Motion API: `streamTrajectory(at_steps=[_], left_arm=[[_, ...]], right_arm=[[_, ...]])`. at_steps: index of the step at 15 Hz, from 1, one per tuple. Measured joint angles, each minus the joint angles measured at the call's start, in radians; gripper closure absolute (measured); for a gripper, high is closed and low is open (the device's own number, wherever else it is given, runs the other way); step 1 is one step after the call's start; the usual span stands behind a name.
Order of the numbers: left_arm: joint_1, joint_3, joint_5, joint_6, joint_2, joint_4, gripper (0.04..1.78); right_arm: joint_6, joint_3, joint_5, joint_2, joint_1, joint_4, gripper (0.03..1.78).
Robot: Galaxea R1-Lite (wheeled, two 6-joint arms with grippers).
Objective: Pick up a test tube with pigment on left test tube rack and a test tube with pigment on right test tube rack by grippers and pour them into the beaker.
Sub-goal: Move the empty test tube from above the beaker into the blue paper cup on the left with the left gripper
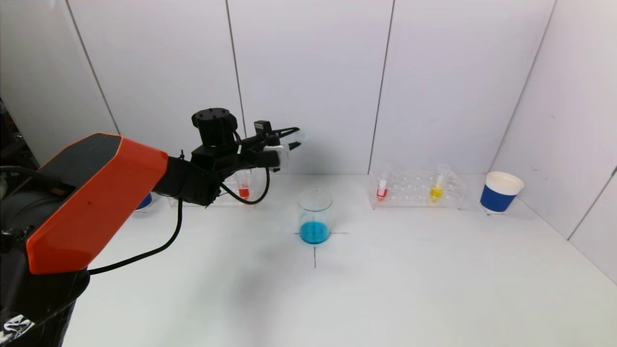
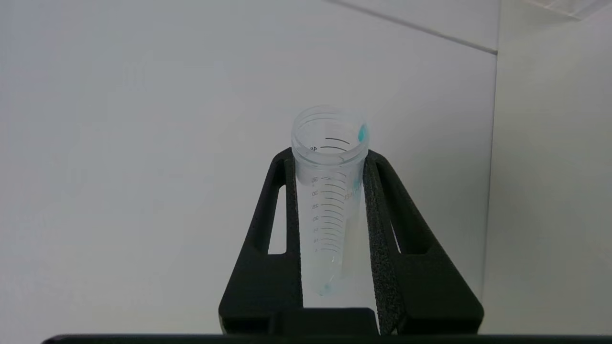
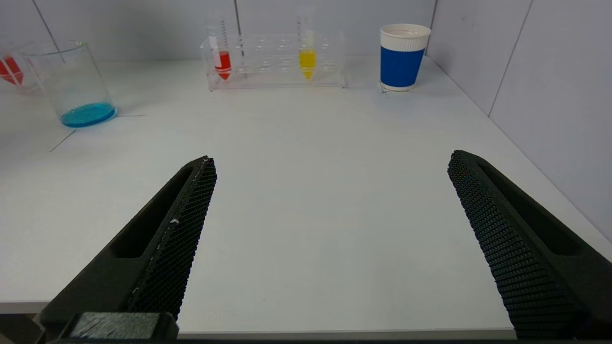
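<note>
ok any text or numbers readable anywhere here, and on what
"30", "25", "20": graduation numbers on the empty tube held shut in the left claw, legible in the left wrist view.
Other numbers on that scale, near its rim and tip: too small or cut off to read.
Rack tubes also bear scale marks: too small to read.
Beaker, blue cup: no text visible.
Right claw, open over the table: no markings.

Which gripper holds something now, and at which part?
The left gripper grips an emptied test tube along its graduated body, below the rim. The right gripper holds nothing.
</note>
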Motion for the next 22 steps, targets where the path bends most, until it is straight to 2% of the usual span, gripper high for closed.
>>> streamTrajectory(at_steps=[4,7,13,15,18,22], left_arm=[[0.003,-0.061,0.259,-0.310,-0.045,0.073,1.40],[0.010,-0.131,0.436,-0.492,-0.084,0.189,1.40],[0.074,-0.245,0.563,-0.726,-0.153,0.382,1.40],[0.105,-0.325,0.604,-0.826,-0.162,0.501,1.40],[0.177,-0.403,0.717,-0.974,-0.172,0.699,1.40],[0.285,-0.414,0.743,-1.092,-0.182,0.733,1.40]], right_arm=[[0.000,0.000,0.000,0.000,0.000,0.000,0.05],[0.000,0.000,0.000,0.000,0.000,0.000,0.05],[0.000,0.000,0.000,0.000,0.000,0.000,0.05],[0.000,0.000,0.000,0.000,0.000,0.000,0.05],[0.000,0.000,0.000,0.000,0.000,0.000,0.05],[0.000,0.000,0.000,0.000,0.000,0.000,0.05]])
